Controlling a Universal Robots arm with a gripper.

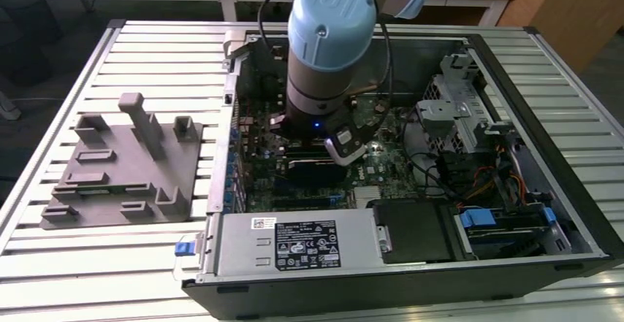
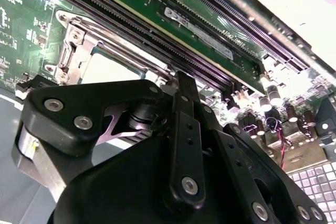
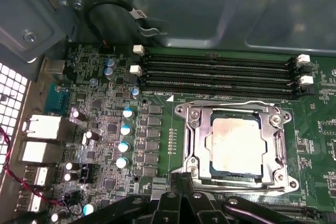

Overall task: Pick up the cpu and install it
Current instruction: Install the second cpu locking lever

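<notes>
cpu (image 3: 235, 145): silvery square chip, sitting flat inside the metal-framed socket (image 3: 195, 145) on the motherboard (image 3: 105, 129), seen in the first wrist view; also partly visible in the second wrist view (image 2: 107, 69)
socket: frame surrounds the chip on all sides; thin lever wire runs along one edge
end effector (image 3: 181, 182): black fingers just beside the socket frame's edge, not touching the chip; they are together
arm (image 1: 326, 52): reaching down into the open computer case (image 1: 575, 212), over the board's middle
memory slots (image 3: 215, 72): parallel row just beside the socket
grey fixture (image 1: 122, 165): on the slatted tabletop (image 1: 88, 263), exterior view's left of the case, well apart from the arm
</notes>
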